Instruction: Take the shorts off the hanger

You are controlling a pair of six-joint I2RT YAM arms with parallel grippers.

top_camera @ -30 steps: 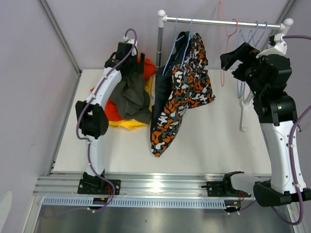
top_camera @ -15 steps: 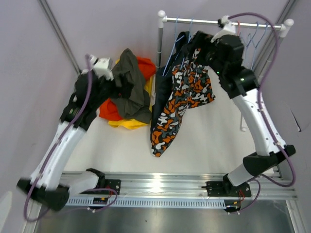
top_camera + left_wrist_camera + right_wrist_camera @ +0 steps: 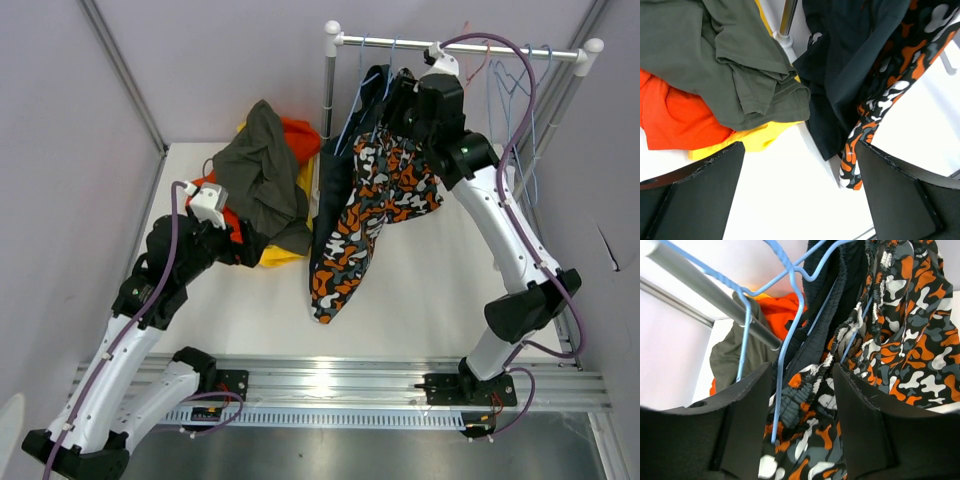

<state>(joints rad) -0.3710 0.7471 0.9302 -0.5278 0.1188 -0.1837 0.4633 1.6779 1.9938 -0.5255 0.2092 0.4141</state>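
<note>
The camouflage shorts (image 3: 385,190) hang on a blue hanger (image 3: 790,340) from the rail (image 3: 500,47), with the dark navy shorts (image 3: 335,190) beside them on another hanger. My right gripper (image 3: 802,405) is up at the rail, half open and closing. Its fingers (image 3: 745,415) straddle the camouflage waistband and the hanger wire without pinching them. The olive-grey shorts (image 3: 265,175), orange-red shorts (image 3: 300,135) and yellow shorts (image 3: 275,258) lie piled on the table at the left. My left gripper (image 3: 797,200) is open and holds nothing, well above the table near the pile.
Several bare wire hangers (image 3: 510,90) hang at the rail's right end. The rack's left pole (image 3: 328,100) stands between the pile and the hanging shorts. Grey walls close in on the left, back and right.
My right arm swung from the rail's right end to the camouflage shorts and its jaws narrowed around the waistband. My left arm drew back from the pile toward the near left.
</note>
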